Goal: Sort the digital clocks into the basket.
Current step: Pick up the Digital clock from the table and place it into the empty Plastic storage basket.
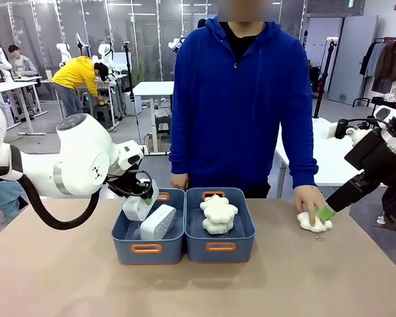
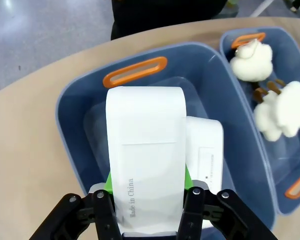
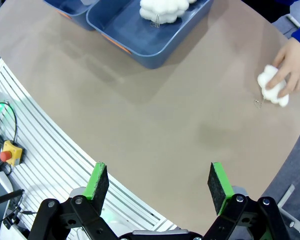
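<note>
We see the left basket (image 1: pixel 147 248) crowded: one clock (image 1: pixel 158 222) lies inside, another (image 2: pixel 146 165) hangs above it in the left gripper (image 2: pixel 149 197). The person's hand (image 1: pixel 311 200) covers the table's (image 1: pixel 198 290) right; the middle lies open.

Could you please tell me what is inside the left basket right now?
One digital clock lies in the left basket; the left gripper holds a second clock above it. That clock hides part of the basket floor.
</note>
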{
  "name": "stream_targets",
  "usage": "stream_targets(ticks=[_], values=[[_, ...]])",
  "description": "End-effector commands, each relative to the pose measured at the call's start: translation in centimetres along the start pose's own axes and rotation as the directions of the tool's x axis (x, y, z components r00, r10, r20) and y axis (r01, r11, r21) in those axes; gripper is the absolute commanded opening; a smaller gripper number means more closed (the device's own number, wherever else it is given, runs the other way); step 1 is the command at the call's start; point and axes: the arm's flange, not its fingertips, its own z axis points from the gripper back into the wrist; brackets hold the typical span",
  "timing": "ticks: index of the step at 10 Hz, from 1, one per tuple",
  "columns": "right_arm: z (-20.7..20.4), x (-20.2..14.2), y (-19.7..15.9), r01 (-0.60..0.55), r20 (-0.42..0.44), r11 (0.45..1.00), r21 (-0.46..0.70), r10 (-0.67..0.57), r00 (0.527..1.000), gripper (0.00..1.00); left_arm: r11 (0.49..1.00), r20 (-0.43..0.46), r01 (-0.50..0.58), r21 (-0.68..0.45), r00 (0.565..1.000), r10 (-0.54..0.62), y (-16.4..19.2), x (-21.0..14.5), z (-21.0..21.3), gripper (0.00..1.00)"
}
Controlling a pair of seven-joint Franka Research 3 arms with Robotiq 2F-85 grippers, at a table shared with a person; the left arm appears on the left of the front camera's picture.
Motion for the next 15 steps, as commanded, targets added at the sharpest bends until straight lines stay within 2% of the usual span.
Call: stream_targets(ticks=[1,3,5,8,10,11,15], values=[[-0.1,0.0,-0.2,-0.005,0.006,1.0,-0.007,0.005,1.0,1.0,0.999,0.029,0.03,0.033,0.999,-0.031,0.1,0.5,-0.2,0.57],[-0.1,0.0,-0.2,-0.005,0.006,1.0,-0.007,0.005,1.0,1.0,1.0,0.021,0.028,0.01,0.999,-0.028,-0.2,0.3,0.2,0.75],[-0.1,0.0,-0.2,-0.005,0.006,1.0,-0.007,0.005,1.0,1.0,1.0,0.032,-0.003,-0.005,0.999,0.004,0.2,0.5,0.7,0.86],[-0.1,0.0,-0.2,-0.005,0.006,1.0,-0.007,0.005,1.0,1.0,0.997,0.056,-0.04,-0.063,0.997,0.043,0.3,-0.1,2.6,0.86],[-0.1,0.0,-0.2,-0.005,0.006,1.0,-0.007,0.005,1.0,1.0,0.983,0.025,-0.112,-0.143,0.993,0.116,2.2,-2.3,4.7,0.86],[-0.1,0.0,-0.2,-0.005,0.006,1.0,-0.007,0.005,1.0,1.0,0.997,0.045,-0.058,-0.047,0.997,0.06,-0.5,0.6,2.0,0.86],[-0.1,0.0,-0.2,-0.005,0.006,1.0,-0.007,0.005,1.0,1.0,0.997,0.045,-0.058,-0.047,0.997,0.06,-0.5,0.6,2.0,0.86]])
